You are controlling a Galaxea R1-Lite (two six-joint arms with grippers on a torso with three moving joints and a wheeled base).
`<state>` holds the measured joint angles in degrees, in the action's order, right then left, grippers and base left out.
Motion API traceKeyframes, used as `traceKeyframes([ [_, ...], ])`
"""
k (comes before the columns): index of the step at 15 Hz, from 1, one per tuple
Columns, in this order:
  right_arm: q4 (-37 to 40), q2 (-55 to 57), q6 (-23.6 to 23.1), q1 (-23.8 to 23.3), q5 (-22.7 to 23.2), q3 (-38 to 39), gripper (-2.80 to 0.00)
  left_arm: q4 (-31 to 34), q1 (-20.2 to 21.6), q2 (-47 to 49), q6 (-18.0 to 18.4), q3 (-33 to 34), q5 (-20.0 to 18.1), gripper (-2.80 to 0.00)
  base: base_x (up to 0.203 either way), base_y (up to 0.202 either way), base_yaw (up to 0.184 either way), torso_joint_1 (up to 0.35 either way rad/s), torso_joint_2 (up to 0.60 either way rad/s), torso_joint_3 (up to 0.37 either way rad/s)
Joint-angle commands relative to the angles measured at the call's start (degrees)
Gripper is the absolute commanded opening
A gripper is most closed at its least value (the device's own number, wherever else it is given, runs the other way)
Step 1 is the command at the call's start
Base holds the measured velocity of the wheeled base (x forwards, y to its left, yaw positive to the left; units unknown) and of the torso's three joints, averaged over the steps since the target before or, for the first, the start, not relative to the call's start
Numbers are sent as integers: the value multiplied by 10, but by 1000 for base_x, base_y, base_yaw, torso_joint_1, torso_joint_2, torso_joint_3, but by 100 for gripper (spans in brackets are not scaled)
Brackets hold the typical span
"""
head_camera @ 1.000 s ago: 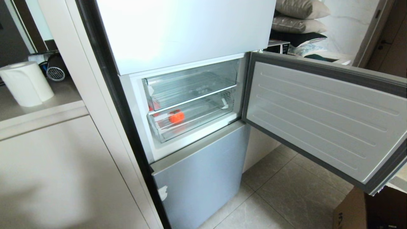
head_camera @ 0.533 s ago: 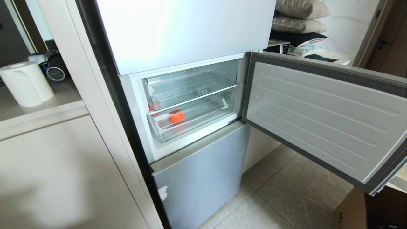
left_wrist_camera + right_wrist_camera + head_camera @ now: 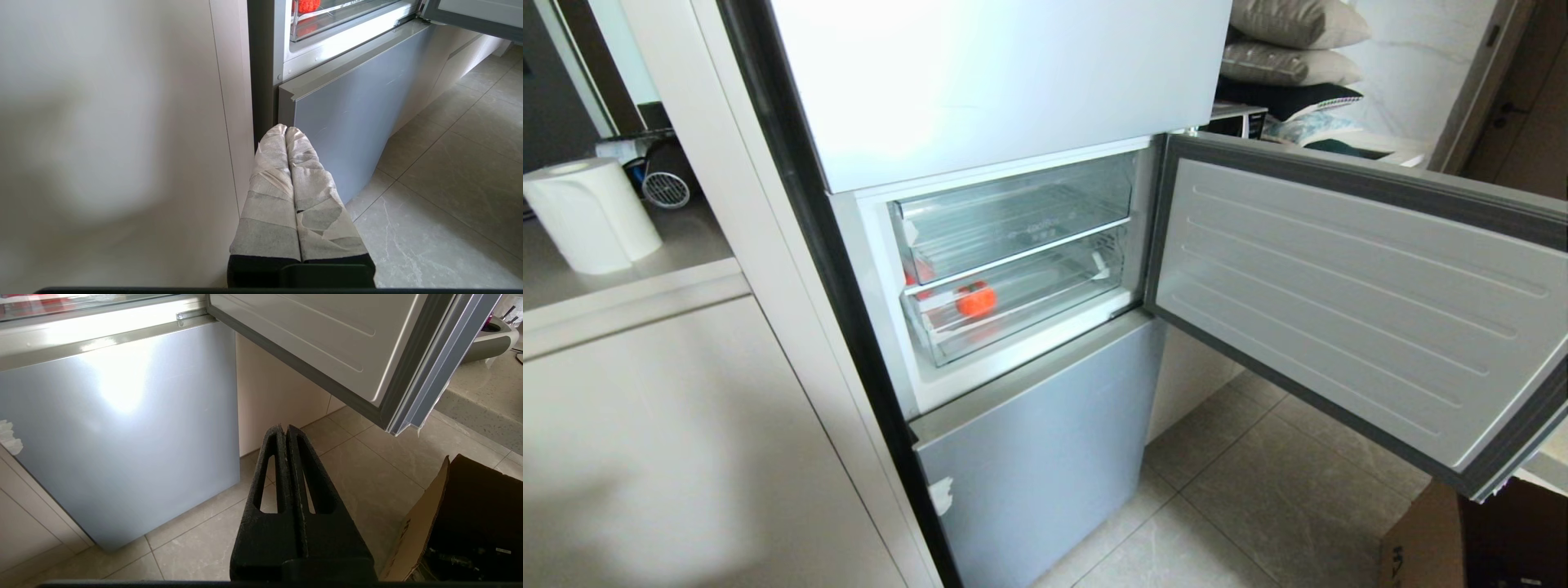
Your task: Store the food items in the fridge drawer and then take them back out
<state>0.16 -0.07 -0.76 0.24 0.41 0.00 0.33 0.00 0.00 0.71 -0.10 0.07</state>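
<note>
- Both claws sit low and idle on my feeds: my left gripper (image 3: 286, 130), its fingers wrapped in pale cloth tape, is pressed together with no gap and nothing between them, hanging near the silver-blue lower door panel (image 3: 347, 118)
- My right gripper (image 3: 284, 428), black foam-textured fingers with slotted cut-outs, is likewise closed tip to tip and empty, above the grey stone-look floor tiles (image 3: 359, 465) and beside a brown cardboard box (image 3: 425, 526)
- From the head camera I see the middle fridge door (image 3: 1347, 294) swung wide to the right, its inner liner smooth white plastic with long moulded ribs and a grey gasket edge
- Inside, the fridge drawer (image 3: 1021, 314) is clear glossy plastic, wide and shallow, long axis running left to right, its front lip facing me; it sits pushed in under a second clear bin (image 3: 1013, 216)
- One small round red fruit (image 3: 974, 299) lies in the drawer, toward its left half; being round, I can't tell which way it points
- A white paper roll (image 3: 592, 214) stands upright on the counter at left
</note>
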Motion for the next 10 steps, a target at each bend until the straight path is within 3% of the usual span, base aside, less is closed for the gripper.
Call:
traceKeyframes([
  [1, 0, 0, 0, 0, 0, 0, -280, 0, 0, 0, 0, 0, 0, -280, 0, 0, 0, 0, 0, 0],
  [10, 0, 0, 2, 0, -2, 0, -280, 0, 0, 0, 0, 0, 0, -280, 0, 0, 0, 0, 0, 0],
])
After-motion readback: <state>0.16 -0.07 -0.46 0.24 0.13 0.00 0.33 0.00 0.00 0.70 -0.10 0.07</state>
